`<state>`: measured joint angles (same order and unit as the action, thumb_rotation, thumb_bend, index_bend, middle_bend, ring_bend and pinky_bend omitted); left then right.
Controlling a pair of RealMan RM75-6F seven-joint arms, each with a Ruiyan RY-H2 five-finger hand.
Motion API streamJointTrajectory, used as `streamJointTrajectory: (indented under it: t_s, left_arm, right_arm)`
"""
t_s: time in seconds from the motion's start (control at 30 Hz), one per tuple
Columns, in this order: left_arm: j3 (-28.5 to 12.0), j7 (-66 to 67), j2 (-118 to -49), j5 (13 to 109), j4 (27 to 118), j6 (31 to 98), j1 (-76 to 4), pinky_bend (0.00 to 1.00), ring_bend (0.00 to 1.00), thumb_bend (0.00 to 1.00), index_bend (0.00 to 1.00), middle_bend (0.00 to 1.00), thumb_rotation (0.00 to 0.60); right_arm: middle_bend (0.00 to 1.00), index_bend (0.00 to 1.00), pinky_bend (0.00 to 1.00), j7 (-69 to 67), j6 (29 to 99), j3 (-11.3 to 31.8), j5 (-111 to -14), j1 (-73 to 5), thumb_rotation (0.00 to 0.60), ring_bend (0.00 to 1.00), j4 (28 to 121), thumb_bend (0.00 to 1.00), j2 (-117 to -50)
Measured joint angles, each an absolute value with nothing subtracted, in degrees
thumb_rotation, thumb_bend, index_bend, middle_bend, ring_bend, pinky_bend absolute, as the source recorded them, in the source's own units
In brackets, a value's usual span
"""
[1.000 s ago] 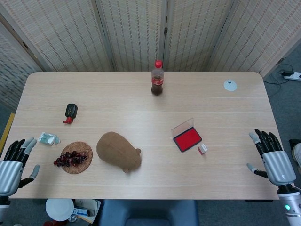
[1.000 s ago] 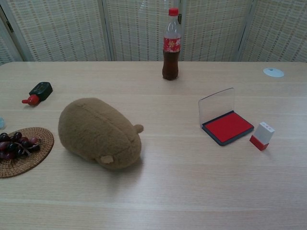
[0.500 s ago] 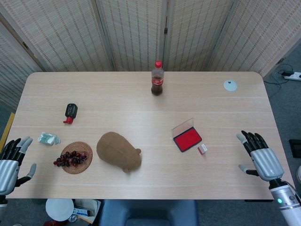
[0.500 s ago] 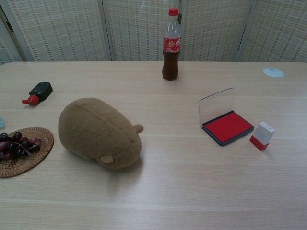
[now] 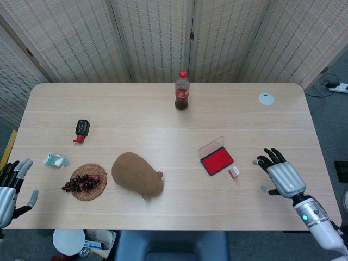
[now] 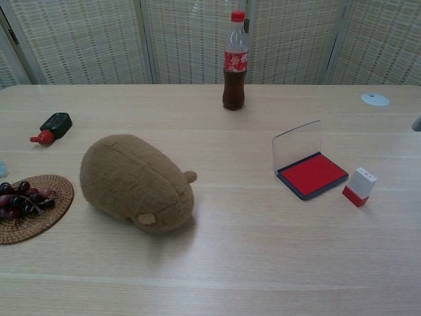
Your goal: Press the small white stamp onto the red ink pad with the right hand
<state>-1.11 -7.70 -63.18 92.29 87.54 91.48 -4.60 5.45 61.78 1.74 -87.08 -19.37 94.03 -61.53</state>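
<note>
While the small white stamp (image 5: 234,172) lies on the table (image 5: 163,125) just beside the red ink pad (image 5: 216,160), lid up, the right hand (image 5: 281,177) hovers near it, fingers spread, holding nothing. Left hand (image 5: 7,187) at the table's left edge, fingers apart, empty. Plush toy (image 5: 137,175) and grapes on a wicker coaster (image 5: 87,181) sit side by side, the cola bottle well apart.

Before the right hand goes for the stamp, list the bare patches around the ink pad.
Bare table between the right hand and the stamp, and between the ink pad and the plush toy. Crowded where the stamp sits close beside the pad.
</note>
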Motion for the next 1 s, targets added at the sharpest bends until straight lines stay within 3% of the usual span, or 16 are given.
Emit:
streamJointTrajectory:
  t_s: [0.3, 1.0]
  left_arm:
    - [-1.19, -9.1, -62.8, 92.56, 87.34, 92.22, -4.22, 0.0, 0.0, 0.43, 0.0, 0.0, 0.6]
    - [-1.15, -13.14, -61.74, 93.94, 86.92, 95.14, -3.01, 0.0, 0.0, 0.43, 0.0, 0.0, 0.6]
  right_arm:
    - [0.14, 0.24, 0.0, 7.42, 56.17, 3.01, -81.72, -23.19, 0.6, 0.0, 92.15, 0.19, -64.51]
    - [0.14, 0.25, 0.0, 12.65, 51.23, 3.94, -75.42, -28.24, 0.6, 0.0, 86.72, 0.19, -73.11]
